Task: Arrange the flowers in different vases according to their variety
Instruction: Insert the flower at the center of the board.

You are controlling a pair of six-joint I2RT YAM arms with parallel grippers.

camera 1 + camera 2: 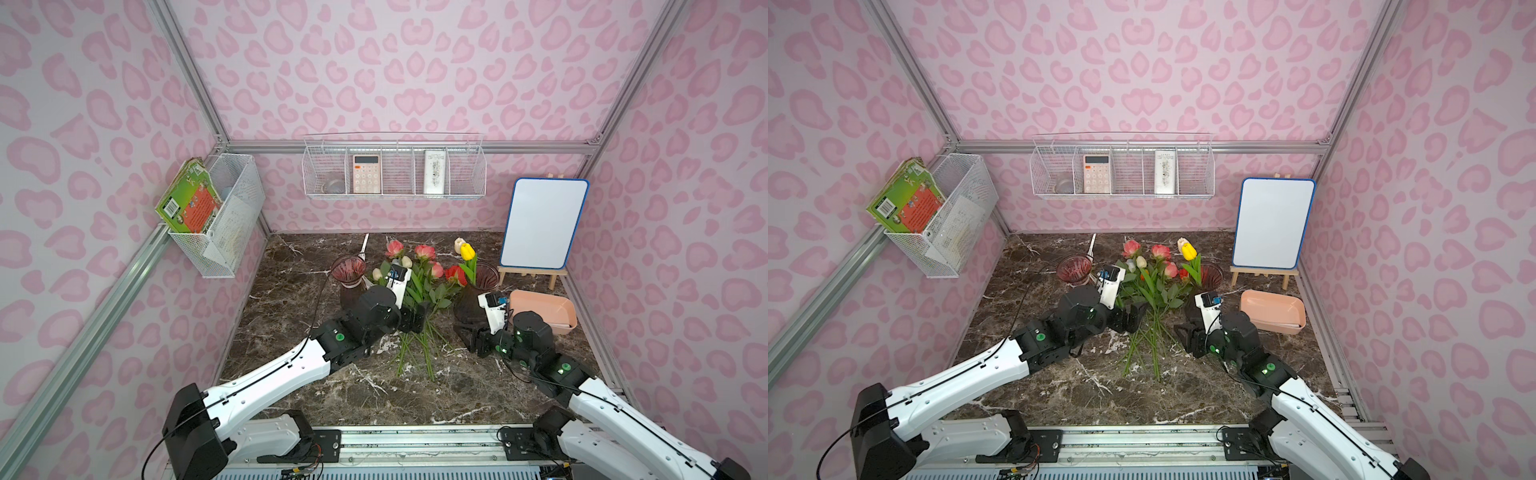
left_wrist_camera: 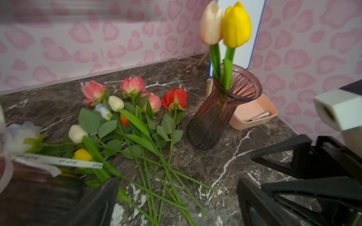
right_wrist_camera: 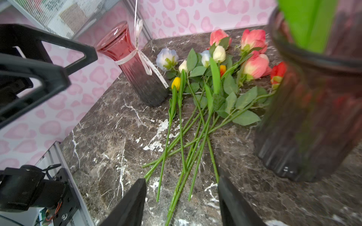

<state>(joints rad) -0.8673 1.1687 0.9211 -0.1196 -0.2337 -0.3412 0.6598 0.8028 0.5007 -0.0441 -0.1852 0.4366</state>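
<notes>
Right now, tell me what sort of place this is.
Likely a staged robot test booth, not a real room: pink patterned wall panels on an aluminium frame, two arms mounted on a rail at a marble-look tabletop.

There are two vases (image 3: pixel 135 64) (image 2: pixel 219 115), one with a white band and one plain. Of ruffled blooms there are six: three pink roses (image 2: pixel 93 94) (image 2: pixel 132 86) (image 2: pixel 154 101), one red rose (image 2: pixel 175 98) and two pale blue roses (image 2: pixel 19 135) (image 2: pixel 102 110). Of egg-shaped blooms there are six too: three cream tulips (image 2: pixel 210 25) (image 2: pixel 115 103) (image 2: pixel 77 133), two yellow tulips (image 2: pixel 237 25) (image 2: pixel 82 155) and one orange tulip (image 2: pixel 124 119). Besides these there are two wire baskets (image 1: pixel 232 216) (image 1: pixel 397 174), one whiteboard (image 1: pixel 542 224), one peach tray (image 1: pixel 540 309) and one calculator (image 1: pixel 366 173)
</notes>
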